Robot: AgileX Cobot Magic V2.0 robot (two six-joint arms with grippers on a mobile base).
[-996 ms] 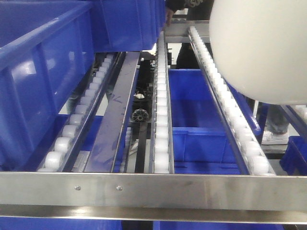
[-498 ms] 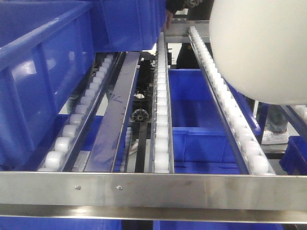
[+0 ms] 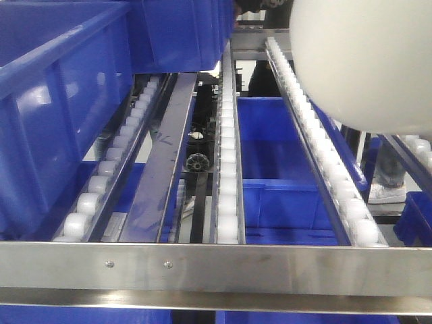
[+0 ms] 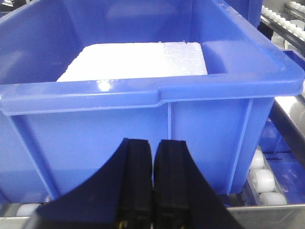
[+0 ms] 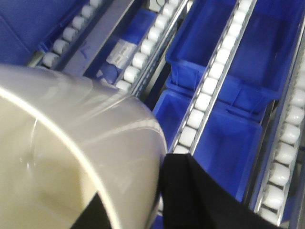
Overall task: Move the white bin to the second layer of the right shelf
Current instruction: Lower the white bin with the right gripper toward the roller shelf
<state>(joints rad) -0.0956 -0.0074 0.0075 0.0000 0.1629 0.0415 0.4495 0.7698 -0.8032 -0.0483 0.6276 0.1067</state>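
Cream-white and glossy, the white bin hangs at about one o'clock in the front view, above the right lanes of the right shelf second layer, whose roller tracks run away from the flat steel front rail. Its rounded base appears clear of the rollers, though the contact line is cut off by the frame edge.

In the right wrist view the right end effector grips the bin's rim, one dark finger outside the wall and another dark part at the lower edge inside, so it is closed on the bin. The left end effector has its fingers pressed together, holding nothing, facing a blue crate that carries a white foam slab.

My judgement: this is the carry-and-place step, with the bin over the shelf but not yet set down. The next move calls for lowering it squarely onto two roller lanes at three o'clock of the middle track, then letting go.

Hard to make out: most of the bin lies outside the front view, its far side is hidden, and a person behind the rack at three o'clock shows only legs and a shoe
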